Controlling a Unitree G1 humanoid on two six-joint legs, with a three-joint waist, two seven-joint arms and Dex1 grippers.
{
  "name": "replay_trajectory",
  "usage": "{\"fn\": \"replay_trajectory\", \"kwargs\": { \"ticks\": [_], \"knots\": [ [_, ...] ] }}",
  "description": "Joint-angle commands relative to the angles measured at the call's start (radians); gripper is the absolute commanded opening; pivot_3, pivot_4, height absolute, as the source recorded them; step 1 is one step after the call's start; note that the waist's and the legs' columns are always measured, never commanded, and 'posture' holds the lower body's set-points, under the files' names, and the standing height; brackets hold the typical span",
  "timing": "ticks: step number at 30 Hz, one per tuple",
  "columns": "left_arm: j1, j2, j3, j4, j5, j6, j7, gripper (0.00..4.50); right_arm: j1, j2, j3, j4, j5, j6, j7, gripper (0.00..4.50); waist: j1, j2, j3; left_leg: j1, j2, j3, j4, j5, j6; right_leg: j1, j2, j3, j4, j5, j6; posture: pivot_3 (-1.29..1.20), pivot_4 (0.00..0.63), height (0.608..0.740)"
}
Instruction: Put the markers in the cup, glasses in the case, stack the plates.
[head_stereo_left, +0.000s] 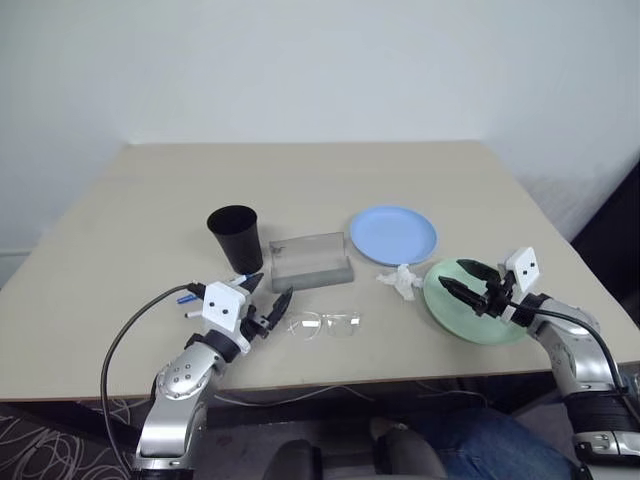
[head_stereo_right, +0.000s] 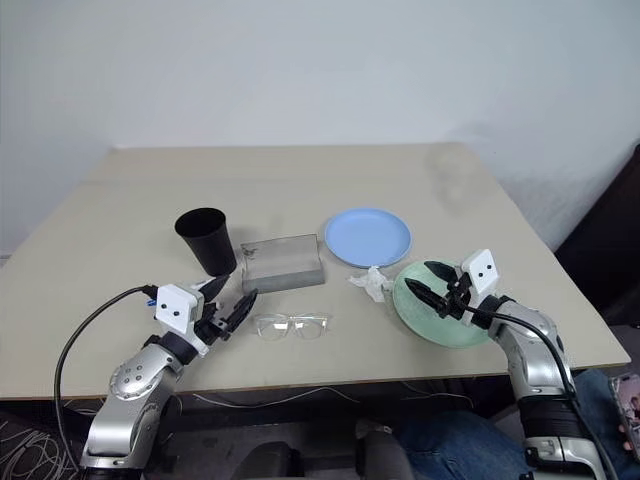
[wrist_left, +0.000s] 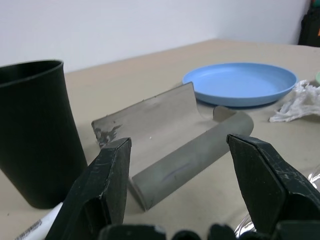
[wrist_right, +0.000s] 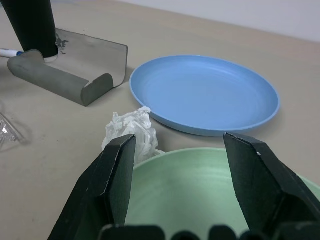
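You are looking at a beige table (head_stereo_left: 300, 180) with the task items lying across its near half. The cup (head_stereo_left: 234, 238) is standing upright left of centre, and the case (head_stereo_left: 311, 260) is lying just beside it on the right, open side up. The glasses (head_stereo_left: 323, 324) are sitting flat in front of the case, near the table's front edge. The light blue plate (head_stereo_left: 393, 234) is resting right of the case, and the mint green plate (head_stereo_left: 455, 310) is lying nearer the front right, apart from the blue one; a crumpled tissue (head_stereo_left: 402, 281) is sitting between the two. Your left gripper (head_stereo_left: 268, 295) is hovering just left of the glasses, jaws standing wide with nothing between them. One of the markers (head_stereo_left: 187, 298), the blue-capped one, is showing partly behind that gripper's wrist; you cannot make out the second marker clearly. Your right gripper (head_stereo_left: 466, 282) is hanging over the green plate, jaws spread wide and holding nothing.
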Motion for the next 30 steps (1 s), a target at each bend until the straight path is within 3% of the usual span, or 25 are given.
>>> {"fn": "replay_trajectory", "kwargs": {
  "ticks": [1,15,30],
  "knots": [
    [-0.005,-0.007,-0.006,-0.054,-0.005,0.004,0.014,3.20,-0.031,-0.015,-0.032,0.010,0.014,-0.035,0.013,3.05,0.000,0.000,0.000,0.000,0.000,0.000,0.000,0.000,0.000,0.000,0.000,0.000,0.000,0.000,0.000,0.00,0.000,0.721],
    [0.053,-0.015,0.008,0.002,0.000,-0.089,0.007,3.20,-0.063,-0.019,-0.016,0.041,0.003,-0.055,0.031,3.05,0.000,0.001,0.001,0.007,0.000,0.000,-0.001,-0.001,-0.001,0.006,0.000,0.000,0.000,0.000,0.000,0.00,0.000,0.721],
    [-0.044,0.063,0.068,0.224,-0.015,-0.200,-0.098,3.20,0.047,0.020,-0.009,-0.201,0.033,0.069,-0.063,3.05,0.000,0.001,0.001,0.007,0.001,0.000,-0.001,-0.002,-0.004,0.005,-0.001,0.000,0.000,0.000,0.000,0.00,0.000,0.721]
  ]
}}
